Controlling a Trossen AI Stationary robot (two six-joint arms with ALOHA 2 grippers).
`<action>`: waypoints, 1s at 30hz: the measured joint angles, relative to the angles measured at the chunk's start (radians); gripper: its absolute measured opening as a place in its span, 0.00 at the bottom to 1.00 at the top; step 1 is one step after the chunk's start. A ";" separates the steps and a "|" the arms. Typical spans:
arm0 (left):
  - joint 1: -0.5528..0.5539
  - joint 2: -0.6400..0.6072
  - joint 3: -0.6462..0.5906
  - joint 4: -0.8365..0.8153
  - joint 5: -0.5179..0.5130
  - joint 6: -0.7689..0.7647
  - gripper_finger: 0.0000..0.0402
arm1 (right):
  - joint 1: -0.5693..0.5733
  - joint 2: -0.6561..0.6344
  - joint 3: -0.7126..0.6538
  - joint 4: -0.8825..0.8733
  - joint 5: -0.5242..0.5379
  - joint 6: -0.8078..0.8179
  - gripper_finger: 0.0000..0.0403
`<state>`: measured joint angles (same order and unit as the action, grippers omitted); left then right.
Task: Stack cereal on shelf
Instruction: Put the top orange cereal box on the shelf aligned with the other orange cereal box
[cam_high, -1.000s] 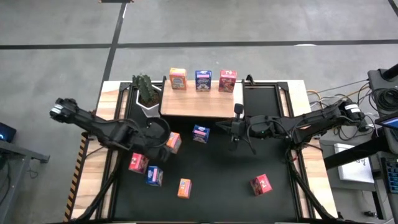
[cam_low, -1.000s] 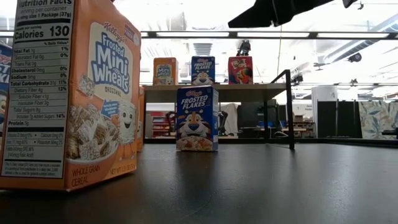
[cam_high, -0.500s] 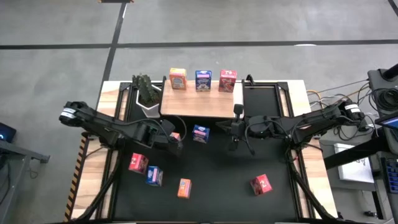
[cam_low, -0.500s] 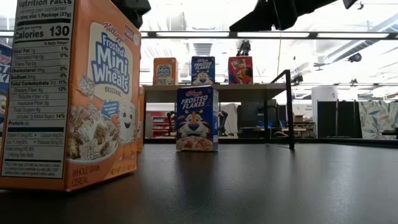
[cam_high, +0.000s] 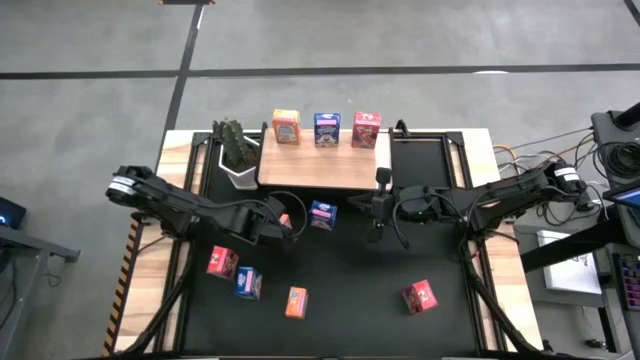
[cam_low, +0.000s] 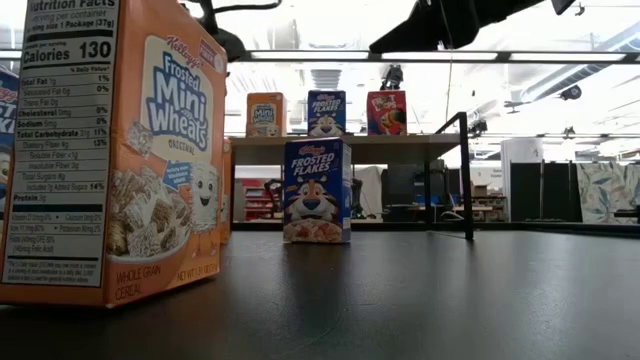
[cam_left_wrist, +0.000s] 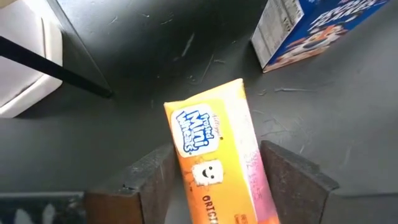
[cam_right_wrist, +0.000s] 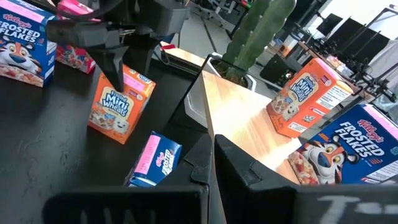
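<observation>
The wooden shelf (cam_high: 320, 168) at the table's far side carries an orange (cam_high: 286, 127), a blue (cam_high: 327, 128) and a pink-red cereal box (cam_high: 366, 129), all standing. My left gripper (cam_high: 288, 222) is open. It reaches slanting down over an orange box (cam_left_wrist: 211, 149) on the black mat, one finger on each side of it; the box also shows in the right wrist view (cam_right_wrist: 121, 102). My right gripper (cam_high: 378, 212) waits shut and empty by the shelf's near right corner. My left gripper has its two fingers (cam_left_wrist: 152, 180) close beside two opposite sides of the orange box, near the box's upper end (cam_right_wrist: 132, 79), coming from above and from the table's left. I cannot tell whether they touch it.
A blue box (cam_high: 322, 214) stands on the mat just right of the left gripper. Near the front edge stand a pink-red (cam_high: 222, 262), a blue (cam_high: 247, 283), an orange (cam_high: 296, 301) and a pink-red box (cam_high: 420, 296). A potted plant (cam_high: 236, 150) stands left of the shelf.
My left gripper has moved toward the table's right edge and come over the orange box, which has stayed in place. It now shows at the top of the low view.
</observation>
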<state>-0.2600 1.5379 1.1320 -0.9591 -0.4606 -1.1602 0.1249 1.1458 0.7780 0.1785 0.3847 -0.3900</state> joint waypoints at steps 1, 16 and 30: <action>0.000 0.002 0.000 0.000 0.000 0.000 0.51 | 0.000 0.000 0.000 -0.002 0.000 0.001 0.02; -0.001 -0.013 0.104 -0.009 0.060 0.287 0.36 | 0.000 0.000 0.000 -0.019 0.000 0.035 0.02; 0.081 -0.014 0.513 -0.196 0.116 1.267 0.35 | 0.002 0.000 0.000 -0.048 -0.001 0.085 0.02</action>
<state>-0.1788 1.5234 1.6449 -1.1554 -0.3443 0.1071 0.1267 1.1458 0.7776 0.1307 0.3841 -0.3051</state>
